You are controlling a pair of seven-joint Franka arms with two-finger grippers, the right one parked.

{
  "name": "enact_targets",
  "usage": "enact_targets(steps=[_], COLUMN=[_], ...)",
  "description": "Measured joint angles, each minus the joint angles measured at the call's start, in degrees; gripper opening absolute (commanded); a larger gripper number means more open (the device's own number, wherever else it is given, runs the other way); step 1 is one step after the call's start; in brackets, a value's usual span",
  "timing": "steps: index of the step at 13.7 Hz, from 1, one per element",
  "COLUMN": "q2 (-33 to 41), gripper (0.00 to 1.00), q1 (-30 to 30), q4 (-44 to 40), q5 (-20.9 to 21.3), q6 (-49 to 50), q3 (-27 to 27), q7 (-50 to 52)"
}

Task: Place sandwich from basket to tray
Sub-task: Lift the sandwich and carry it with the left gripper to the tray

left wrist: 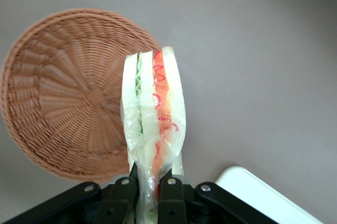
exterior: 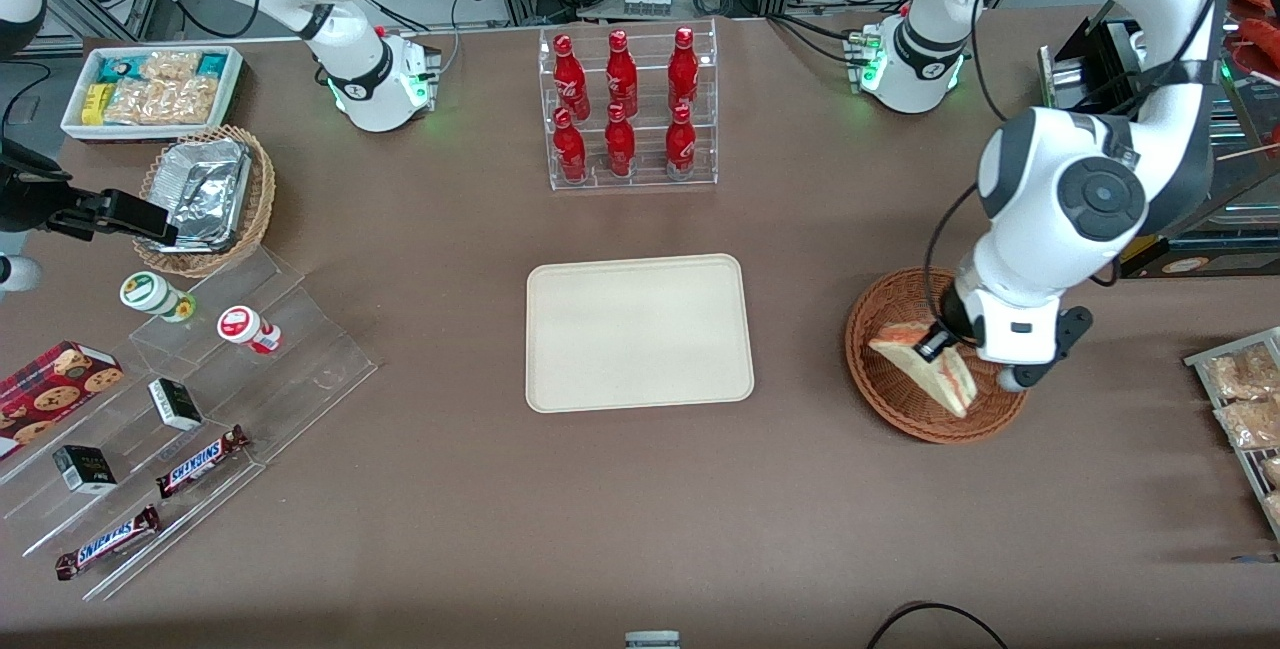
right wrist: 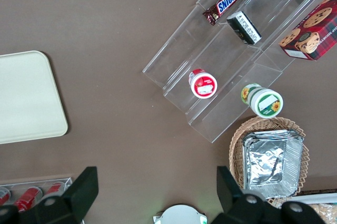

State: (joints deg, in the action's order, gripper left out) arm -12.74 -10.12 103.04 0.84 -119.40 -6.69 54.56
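Brown tabletop (exterior: 800,489) fills the scene, with the cream tray (exterior: 640,332) lying bare in the middle and the reddish wicker basket (exterior: 880,379) toward the working arm's end of the table. Farther from the front camera than the tray stands a clear rack of red bottles (exterior: 628,109).

The working arm's gripper (exterior: 940,341) hangs over the basket with its fingers (left wrist: 124,195) clenched on the sandwich (exterior: 925,364). The wrist view shows the two black fingers pinching the wrapped wedge at one end, so that the bread and its green and red-orange layers (left wrist: 152,103) stick out edge-on away from the camera. There the basket's woven floor (left wrist: 68,92) shows bare beside the wedge, and the sandwich looks lifted off it, though how high cannot be told. From the front, the wedge overlaps the basket's outline, so it has not left the space above it.

Judged from this, the grasp is done and the lift appears begun. Left to do are the carry sideways to the tray, the lowering onto its flat surface, and the release. A pale rounded corner (left wrist: 263,192) near the fingers in the wrist view is probably the tray's, which suggests the way to it is open.
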Motion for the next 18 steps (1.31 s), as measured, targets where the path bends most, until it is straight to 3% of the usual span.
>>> enact_targets(steps=[6, 14, 18], q2=[-3.72, -15.83, -20.13], gripper=[0.00, 0.00, 0.00], q1=[-10.85, -24.22, -29.86], q4=[-5.26, -13.41, -13.44], q5=[-0.01, 0.12, 3.75], q6=[1.36, -1.37, -5.95], q3=[-0.31, -0.42, -0.39], q7=[0.05, -3.91, -4.26])
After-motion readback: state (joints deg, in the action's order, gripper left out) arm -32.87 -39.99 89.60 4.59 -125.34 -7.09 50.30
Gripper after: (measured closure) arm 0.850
